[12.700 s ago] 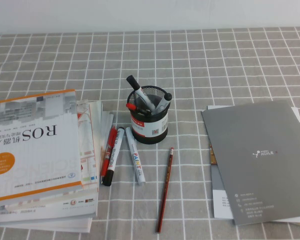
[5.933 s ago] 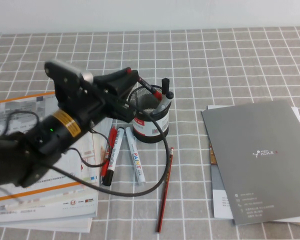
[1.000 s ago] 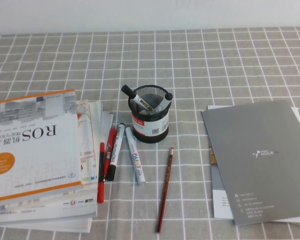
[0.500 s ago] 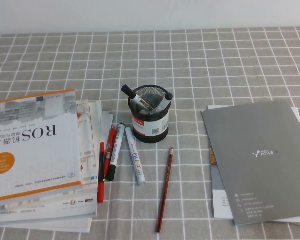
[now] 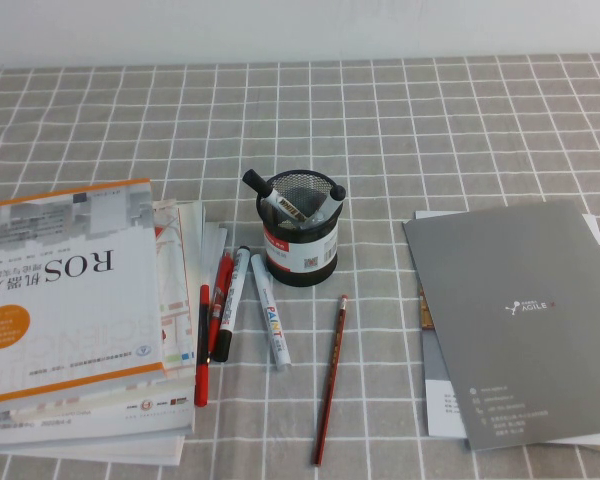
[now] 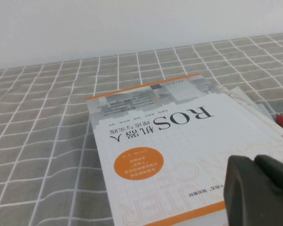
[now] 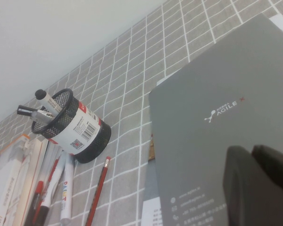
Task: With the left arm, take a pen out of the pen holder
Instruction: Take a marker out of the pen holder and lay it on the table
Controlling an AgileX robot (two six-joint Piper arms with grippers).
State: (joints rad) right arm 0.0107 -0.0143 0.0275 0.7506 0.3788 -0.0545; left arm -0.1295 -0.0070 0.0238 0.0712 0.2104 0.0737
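Left gripper (image 6: 254,175), pressed together, is hovering over the ROS book (image 6: 151,136). Right gripper (image 7: 253,175), seemingly closed, is hovering over the grey booklet (image 7: 217,94). Red pen (image 5: 201,345) is lying lower left of the pen holder (image 5: 300,250), so only parking is remaining.

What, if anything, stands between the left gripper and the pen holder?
Only loose markers lying flat by the pen holder. The left gripper hangs over the ROS book, the right gripper over the gray booklet.

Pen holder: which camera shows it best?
High view: the pen holder sits whole, mid-table, markers inside. Right wrist view shows it too, from the side, beyond the right pincer above the grey booklet. Left wrist view misses it: only the left pincer, shut, above the ROS book.
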